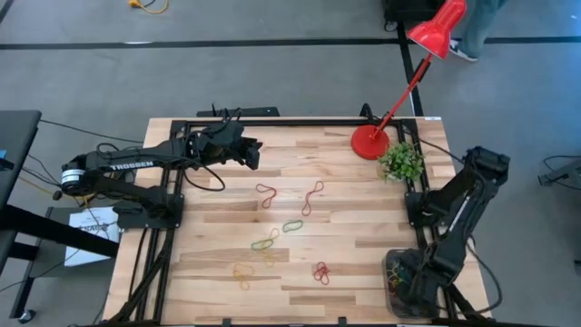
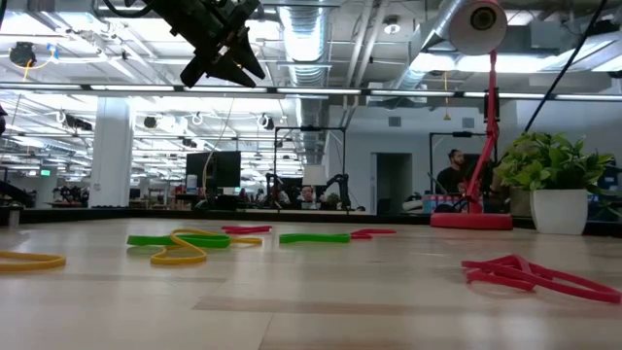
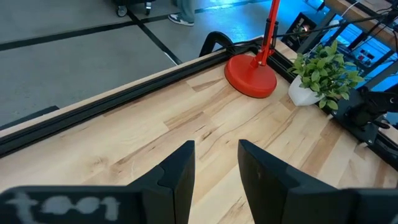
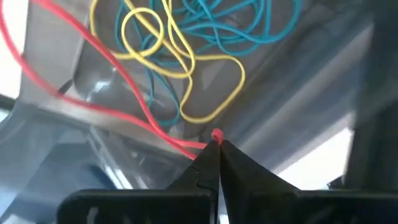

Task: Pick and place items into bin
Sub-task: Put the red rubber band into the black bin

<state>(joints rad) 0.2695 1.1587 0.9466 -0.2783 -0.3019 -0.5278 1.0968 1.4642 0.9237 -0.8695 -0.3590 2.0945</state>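
Note:
Several loose bands lie on the wooden table: red ones [image 1: 265, 193] [image 1: 312, 197] [image 1: 321, 272], a green one [image 1: 292, 225], a green and yellow pair [image 1: 265, 242] and a yellow one [image 1: 242, 275]. The dark translucent bin [image 1: 396, 269] stands at the near right corner. Yellow bands [image 4: 163, 46] and blue bands [image 4: 236, 25] lie in it. My right gripper [image 4: 216, 146] reaches down into the bin and is shut on a red band [image 4: 124, 81]. My left gripper [image 3: 216, 171] is open and empty, raised above the table's far left part [image 1: 247, 150]. My right gripper pinches the red band near one end [image 4: 215, 137] between its two shut fingertips. A small bit of the band shows just beyond the tips. The fingers point down into the bin. The band runs away from the tips across the bin's inside and out of the picture.
A red lamp base [image 1: 369, 143] and a potted plant [image 1: 401, 161] stand at the far right. A black frame rail [image 3: 124, 93] runs along the table's far edge. People and desks show in the room beyond the table in the low view.

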